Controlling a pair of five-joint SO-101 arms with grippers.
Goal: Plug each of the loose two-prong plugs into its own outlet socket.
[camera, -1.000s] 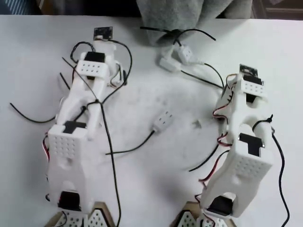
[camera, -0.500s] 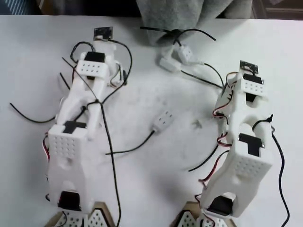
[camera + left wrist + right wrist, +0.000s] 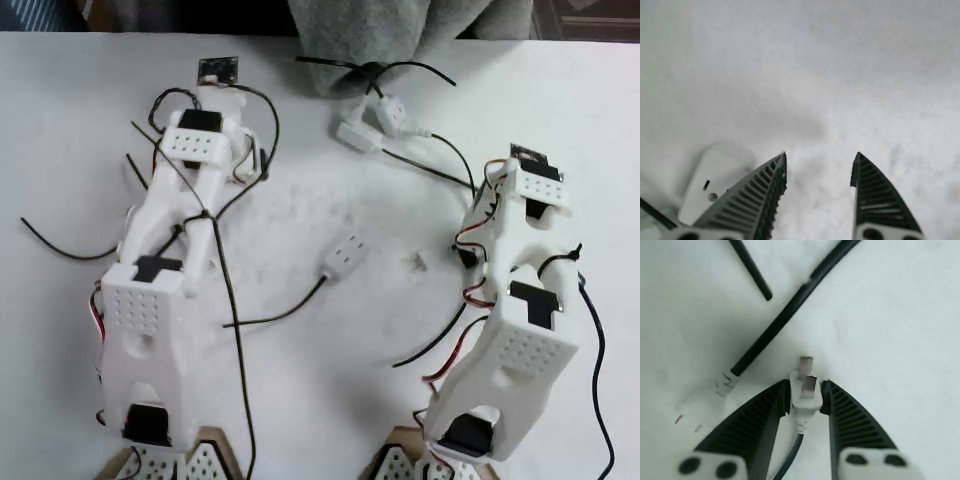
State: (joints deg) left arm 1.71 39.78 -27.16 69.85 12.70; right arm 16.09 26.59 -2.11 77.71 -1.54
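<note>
My right gripper [image 3: 805,386] is shut on a white two-prong plug [image 3: 804,392], prongs pointing away from the wrist just above the table. In the high view the right arm [image 3: 520,215] stands at the right side. My left gripper [image 3: 819,161] hovers open over bare table with nothing between its fingers; a white outlet socket [image 3: 707,184] lies just outside one finger. The left arm [image 3: 190,160] is at the left in the high view. Another white socket [image 3: 345,254] on a black cord lies mid-table. Two more white sockets [image 3: 375,124] lie at the back.
Loose black cables [image 3: 790,305] cross the table under the held plug, and others trail around both arms [image 3: 232,300]. A grey cloth [image 3: 390,30] hangs over the back edge. A small bit of debris [image 3: 417,262] lies beside the right arm.
The right arm has shifted slightly to the right and nearer in the high view. The left arm has not moved.
</note>
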